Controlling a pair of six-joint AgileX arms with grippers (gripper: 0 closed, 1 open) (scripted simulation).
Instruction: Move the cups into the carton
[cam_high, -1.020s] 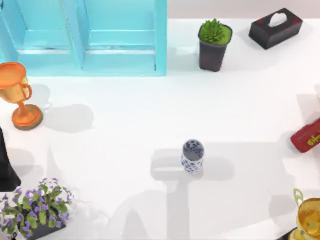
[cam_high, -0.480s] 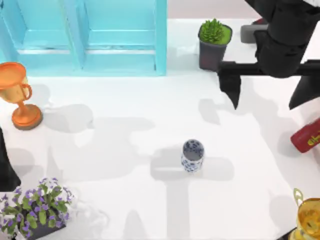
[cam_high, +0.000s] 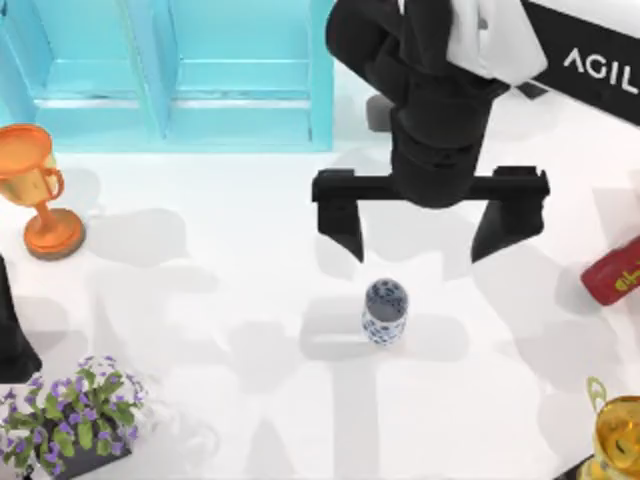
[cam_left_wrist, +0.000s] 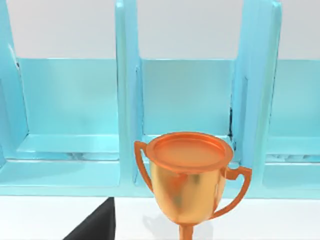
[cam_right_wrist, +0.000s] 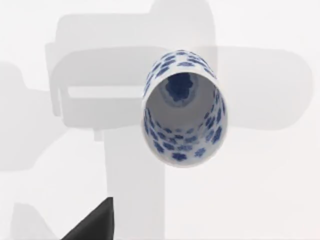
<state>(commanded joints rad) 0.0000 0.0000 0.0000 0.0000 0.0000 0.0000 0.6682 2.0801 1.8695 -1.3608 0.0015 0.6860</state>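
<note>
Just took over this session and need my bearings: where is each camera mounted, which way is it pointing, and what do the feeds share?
Top view: above the table, looking down; the right arm's open pincer hangs above the blue-patterned cup.
Left wrist view: on the left arm, facing the orange trophy before the blue carton.
Right wrist view: on the right arm, looking down into the blue-patterned cup.
Shared: the cup in top and right wrist views; trophy and carton in top and left wrist views.
</note>
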